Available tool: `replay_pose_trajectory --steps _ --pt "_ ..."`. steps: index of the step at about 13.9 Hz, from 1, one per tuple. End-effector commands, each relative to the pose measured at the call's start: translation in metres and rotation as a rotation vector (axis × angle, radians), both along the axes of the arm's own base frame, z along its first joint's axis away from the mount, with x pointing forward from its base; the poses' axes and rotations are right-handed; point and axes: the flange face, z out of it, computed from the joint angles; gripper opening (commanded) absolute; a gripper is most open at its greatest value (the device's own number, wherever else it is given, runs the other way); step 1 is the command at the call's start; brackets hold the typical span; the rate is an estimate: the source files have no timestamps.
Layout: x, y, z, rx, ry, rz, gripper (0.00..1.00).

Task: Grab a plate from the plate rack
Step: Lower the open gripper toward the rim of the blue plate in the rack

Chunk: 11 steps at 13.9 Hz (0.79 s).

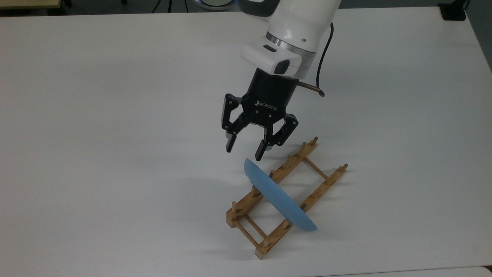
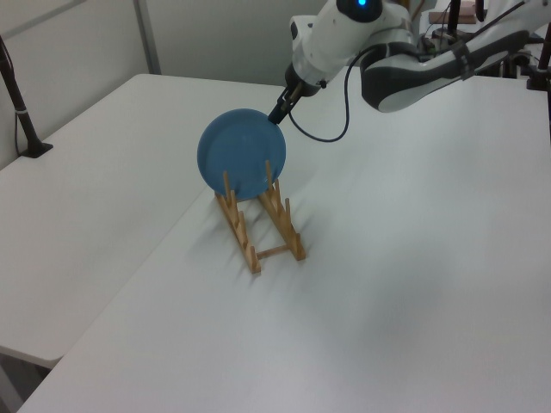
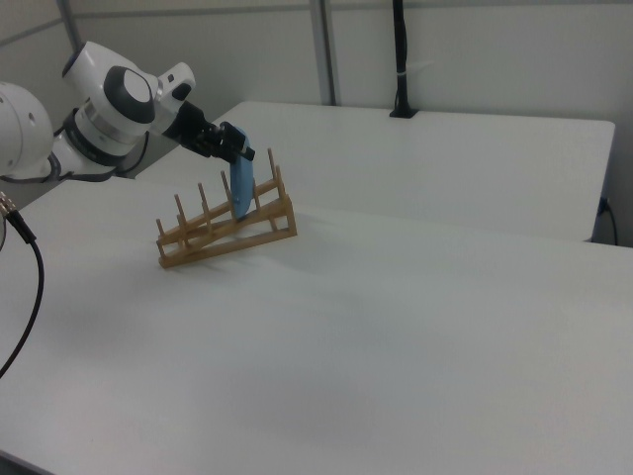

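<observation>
While the plate (image 1: 280, 196) stands on edge between the pegs of the plate rack (image 1: 325, 181) on the white table (image 1: 96, 154), the hand (image 1: 245, 151) hovers just above its rim, fingers spread, grasping nothing

Top view: set high, looked steeply down on the bench (image 1: 115, 115), plate rack (image 1: 284, 198) low and right of centre, plate (image 1: 278, 200) seen edge-on. Left view: placed farther off beyond one rack (image 2: 258, 228) end, looked along the rails, faced the plate (image 2: 241, 155) broadside. Right view: sat low, looked across the bench (image 3: 396, 327) at the rack's (image 3: 227, 228) long side. Shared by all three: rack, plate, pincer (image 1: 246, 151).
</observation>
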Motion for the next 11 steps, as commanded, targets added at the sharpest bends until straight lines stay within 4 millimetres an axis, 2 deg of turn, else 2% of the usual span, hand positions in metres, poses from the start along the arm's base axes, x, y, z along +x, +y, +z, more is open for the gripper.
replay_pose_trajectory --steps 1,3,4,5,7,9,10,11 --pt "0.0104 0.0067 -0.0007 -0.005 -0.040 0.000 0.54" --pt "0.0123 0.0069 -0.0054 -0.016 -0.040 0.005 0.54" --pt "0.0130 0.0100 0.0006 -0.016 -0.052 0.011 0.50" --pt "0.0153 0.0088 -0.0029 -0.021 -0.051 0.009 0.47" --pt "0.0142 0.0127 -0.0037 -0.020 -0.049 0.015 0.31" --pt "0.0143 0.0119 -0.0039 -0.023 -0.048 0.014 0.08" --pt "0.0139 0.0136 -0.0039 -0.023 -0.048 0.017 0.02" --pt "0.0140 0.0124 -0.0026 -0.036 -0.052 0.021 0.00"
